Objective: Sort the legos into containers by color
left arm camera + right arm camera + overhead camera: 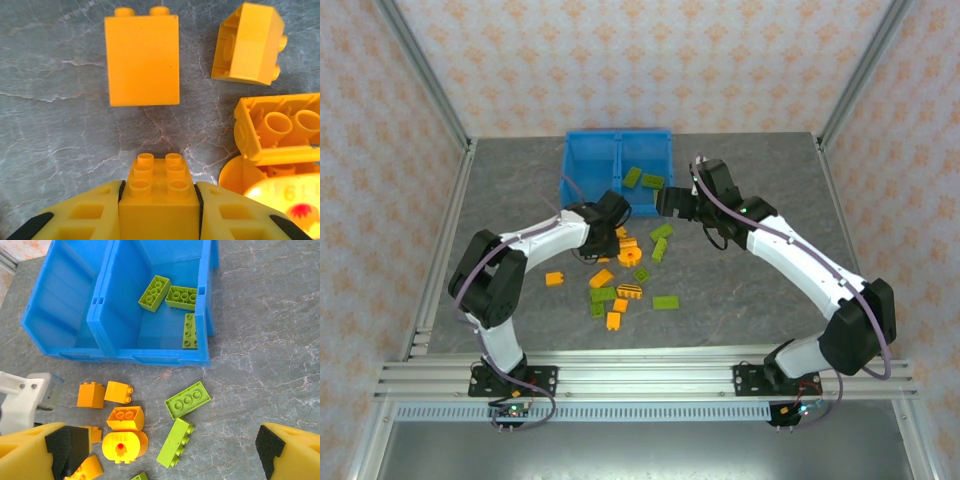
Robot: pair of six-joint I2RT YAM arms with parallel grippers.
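Note:
My left gripper is shut on a small orange brick, which sits studs up between both pads, low over the table. Other orange legos lie just ahead: a tall brick, a tipped one and an overturned one. My right gripper hangs open above two loose lime green bricks, beside a round yellow-orange piece. The blue containers stand beyond; three green bricks lie in the right compartment.
More orange and green bricks are scattered on the grey table in front of the bins, such as an orange one to the left and a green one nearer the bases. Both grippers sit close together by the bins' front wall.

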